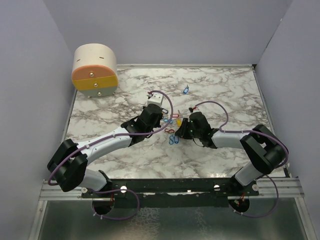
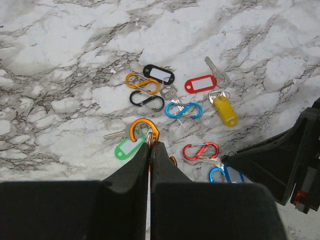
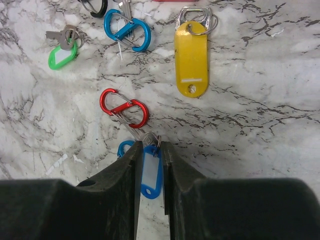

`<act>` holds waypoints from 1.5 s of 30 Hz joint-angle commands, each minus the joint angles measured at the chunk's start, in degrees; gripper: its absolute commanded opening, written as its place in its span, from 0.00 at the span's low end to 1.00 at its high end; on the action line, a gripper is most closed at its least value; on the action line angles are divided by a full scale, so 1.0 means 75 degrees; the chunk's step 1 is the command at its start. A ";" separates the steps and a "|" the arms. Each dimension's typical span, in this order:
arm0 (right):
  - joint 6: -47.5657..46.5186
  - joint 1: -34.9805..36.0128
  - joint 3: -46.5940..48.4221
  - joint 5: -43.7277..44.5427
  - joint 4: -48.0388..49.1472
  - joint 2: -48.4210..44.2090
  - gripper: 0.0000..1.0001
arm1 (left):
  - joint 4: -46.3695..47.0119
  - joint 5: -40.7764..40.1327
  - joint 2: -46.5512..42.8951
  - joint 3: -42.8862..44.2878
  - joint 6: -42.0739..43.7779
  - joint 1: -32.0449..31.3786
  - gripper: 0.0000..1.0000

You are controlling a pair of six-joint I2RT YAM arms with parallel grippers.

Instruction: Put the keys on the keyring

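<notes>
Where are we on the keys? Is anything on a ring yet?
Nothing looks hooked on yet. In hand: the left gripper is shut on the orange carabiner. The right gripper is still closing on the blue tag's ring. Left to do: join those two, then the red tag, yellow tag, black tag and green tag, all lying loose on the table.

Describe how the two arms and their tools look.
The left arm and right arm have white links, black joints and purple cables looping alongside. The left tool and right tool are matte black, each with two wedge-shaped fingers.
</notes>
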 commanded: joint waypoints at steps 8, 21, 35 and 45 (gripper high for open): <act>-0.0118 0.0054 -0.0016 0.0481 -0.0076 -0.0020 0.08 | 0.0175 -0.0017 -0.0122 -0.0075 0.0048 0.0059 0.00; -0.2190 0.0054 -0.0551 0.0299 0.1232 -0.1178 0.01 | 0.0202 0.0184 -0.0004 0.0000 -0.0009 0.0059 0.00; -0.3797 0.0054 -0.1893 -0.0971 0.3794 -0.2495 0.01 | 0.0252 0.0278 0.0285 0.0193 0.0200 -0.0498 0.00; -0.4032 0.0051 -0.2223 -0.1105 0.4016 -0.2876 0.01 | 0.0387 0.0293 0.0733 0.0577 0.0335 -0.1209 0.00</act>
